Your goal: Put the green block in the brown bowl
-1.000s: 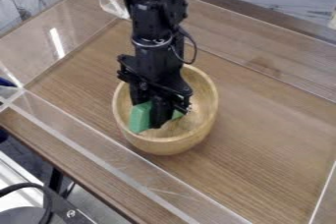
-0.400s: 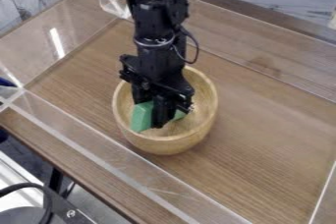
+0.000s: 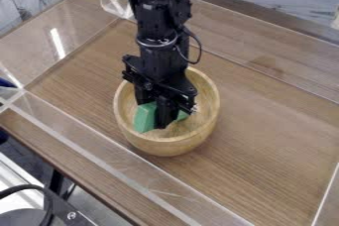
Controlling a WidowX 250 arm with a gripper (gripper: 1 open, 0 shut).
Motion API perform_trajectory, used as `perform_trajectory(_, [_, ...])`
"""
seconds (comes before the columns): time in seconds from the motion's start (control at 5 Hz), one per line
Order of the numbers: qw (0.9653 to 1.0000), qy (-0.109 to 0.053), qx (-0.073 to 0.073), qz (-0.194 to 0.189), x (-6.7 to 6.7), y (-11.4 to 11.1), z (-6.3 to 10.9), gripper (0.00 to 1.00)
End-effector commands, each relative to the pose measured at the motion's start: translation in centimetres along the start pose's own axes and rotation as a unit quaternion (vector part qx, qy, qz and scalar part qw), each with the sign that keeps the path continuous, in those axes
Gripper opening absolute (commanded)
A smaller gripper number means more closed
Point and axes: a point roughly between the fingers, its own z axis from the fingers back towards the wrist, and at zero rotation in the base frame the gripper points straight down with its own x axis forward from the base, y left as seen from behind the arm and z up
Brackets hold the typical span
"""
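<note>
The gripper (image 3: 163, 111) is pinching the block (image 3: 145, 118) between its jaws, inside the bowl (image 3: 185, 141).

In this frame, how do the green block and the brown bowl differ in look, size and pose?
Colour: the green block is plain bright green; the brown bowl is light tan wood.
Shape: the block is a straight-edged bar; the bowl is round with thick walls.
Size: the block is somewhat shorter than the bowl's width.
Pose: the block stands tilted inside the bowl at the gripper; the bowl sits flat on the table.
Both are matte and solid-coloured.
</note>
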Motion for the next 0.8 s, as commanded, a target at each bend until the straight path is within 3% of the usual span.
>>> perform_trajectory(0.0, [0.9999, -0.01, 0.0, -0.008, 0.3, -0.4, 0.9, 1.0])
perform_trajectory(0.2, [0.9999, -0.014, -0.003, -0.008, 0.2, -0.4, 1.7, 1.0])
perform_trajectory(0.4, [0.9995, -0.031, -0.005, -0.008, 0.2, -0.4, 3.5, 1.0])
perform_trajectory(0.6, [0.998, -0.064, -0.004, -0.001, 0.3, -0.1, 7.0, 1.0])
